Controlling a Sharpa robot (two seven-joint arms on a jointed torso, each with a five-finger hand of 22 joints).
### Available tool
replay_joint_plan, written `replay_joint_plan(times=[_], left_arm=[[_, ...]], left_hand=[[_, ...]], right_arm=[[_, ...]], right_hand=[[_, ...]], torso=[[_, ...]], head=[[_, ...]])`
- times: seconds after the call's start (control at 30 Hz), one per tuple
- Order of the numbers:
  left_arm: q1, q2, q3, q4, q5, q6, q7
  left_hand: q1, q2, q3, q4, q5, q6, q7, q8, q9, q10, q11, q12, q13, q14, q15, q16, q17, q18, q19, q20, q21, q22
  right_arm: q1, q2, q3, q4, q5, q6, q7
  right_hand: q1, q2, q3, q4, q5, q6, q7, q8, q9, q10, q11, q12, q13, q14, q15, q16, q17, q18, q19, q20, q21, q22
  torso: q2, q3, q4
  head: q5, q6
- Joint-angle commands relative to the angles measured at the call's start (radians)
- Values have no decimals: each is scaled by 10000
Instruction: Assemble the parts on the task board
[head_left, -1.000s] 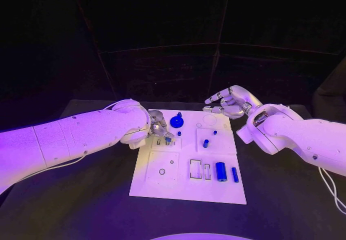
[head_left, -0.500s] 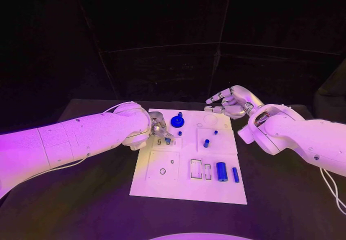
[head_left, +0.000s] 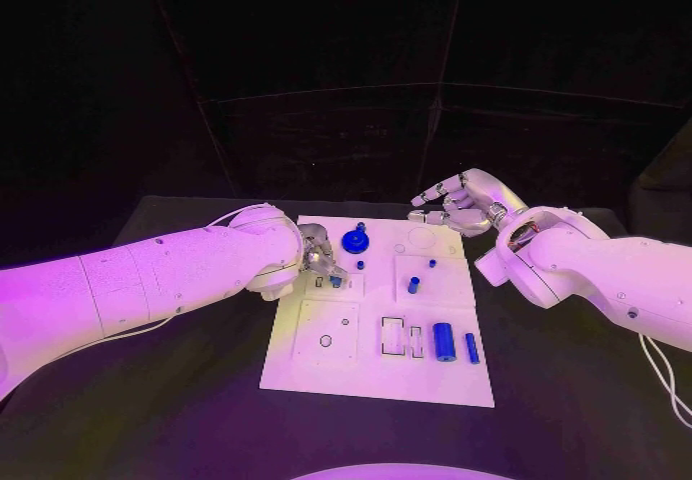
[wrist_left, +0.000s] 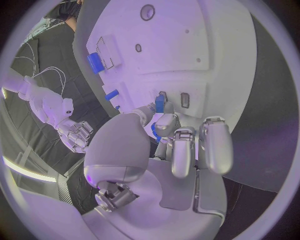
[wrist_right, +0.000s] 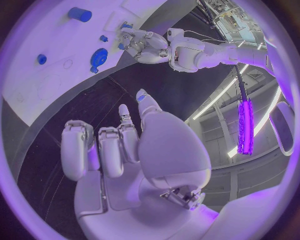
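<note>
The left robot hand (head_left: 320, 258) bends over the far-left slots of the task board (head_left: 335, 375), pinching a small blue part (wrist_left: 159, 106) at its fingertips — held low, seemingly to seat it in a slot. Other blue pieces wait across the board, a large cylinder (head_left: 444, 342) among them. The right robot hand (head_left: 450, 207) hovers beyond the board's far edge, fingers loosely spread and empty — apparently parked clear of the work.

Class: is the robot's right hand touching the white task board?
Apart. The head view shows the right hand beyond the task board's far right corner, raised well above it.
</note>
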Motion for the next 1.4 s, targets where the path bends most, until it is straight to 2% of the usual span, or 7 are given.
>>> replay_joint_plan(times=[0.03, 0.17, 0.37, 0.7, 1.1, 1.27, 1.4], left_arm=[[6, -16, 2, 14, -102, 257, -78], [4, -3, 0, 3, -102, 311, -113], [1, 22, -3, -31, -102, 382, -158], [-1, -3, -8, -51, -102, 487, -210], [-4, 21, -11, -82, -102, 477, -218], [-4, 84, -11, -174, -81, 457, -197], [-3, 138, -12, -262, -36, 512, -158]], left_hand=[[-8, 123, 1028, -990, 1, 4, -47, 35, 10, 84, -10, 63, 11, 1056, -28, 31, 2634, -127, 53, -2, -12, 1], [-14, 111, 1042, -999, 1, 2, -49, 35, 14, 79, -12, 55, 0, 1056, -30, 31, 2634, -126, 51, -3, -16, -5], [-14, 111, 1042, -999, 1, 2, -49, 35, 14, 79, -12, 55, 0, 1056, -30, 31, 2634, -126, 51, -3, -16, -5], [-17, 101, 1071, -1016, -1, -2, -52, 34, 18, 80, -15, 56, -1, 1056, -32, 31, 2634, -129, 58, -5, -6, 12], [-22, 93, 1087, -1026, -2, 0, -53, 35, 21, 82, -17, 59, 2, 1056, -33, 31, 2634, -129, 60, -7, -4, 16], [-236, 25, 1075, -960, -5, 82, -61, 77, 56, 130, -19, 114, 52, 1056, -35, 31, 2634, -144, 91, -12, 42, 93], [-681, -93, 869, -741, -7, 224, -87, 145, 102, 180, -33, 170, 96, 1056, -43, 31, 2634, -158, 120, -18, 88, 171]], right_arm=[[20, 14, 6, -3, 200, 109, 63], [20, 19, 6, -12, 281, 132, 52], [20, 22, 6, -18, 316, 154, 47], [20, 32, 6, -48, 326, 175, 42], [20, 34, 5, -48, 327, 183, 29], [20, 40, 5, -49, 327, 181, 28], [20, 45, 5, -49, 327, 178, 28]], right_hand=[[-30, 66, -50, 12, 41, 28, 11, 55, -17, -19, -17, -30, 1039, 817, -44, -61, 1616, -22, -19, -28, -50, 176], [-30, 66, -50, 12, 41, 28, 11, 55, -17, -19, -17, -30, 1039, 817, -44, -61, 1616, -22, -19, -28, -50, 176], [-37, 76, -54, 18, 45, 30, 11, 57, -17, -11, -17, -18, 1049, 817, -44, -61, 1617, -23, -18, -28, -49, 178], [-37, 76, -54, 18, 45, 30, 11, 57, -17, -11, -17, -18, 1049, 817, -44, -61, 1617, -23, -18, -28, -49, 178], [-41, 87, -58, 21, 48, 34, 9, 60, -17, -10, -17, -17, 1049, 816, -44, -63, 1614, -22, -19, -28, -51, 175], [-41, 87, -58, 21, 48, 34, 9, 60, -17, -10, -17, -17, 1049, 816, -44, -63, 1614, -22, -19, -28, -51, 175], [-42, 91, -62, 23, 49, 37, 8, 62, -17, -11, -18, -19, 1047, 815, -45, -67, 1606, -22, -20, -28, -52, 173]], torso=[[-10, 3, 7], [-5, 2, 18], [-5, 4, -2], [5, 6, 19], [-2, 2, 2], [-5, 7, 15], [-2, 7, 10]], head=[[-13, 6], [-20, 26], [9, 1], [14, -4], [12, -20], [12, -26], [13, -23]])
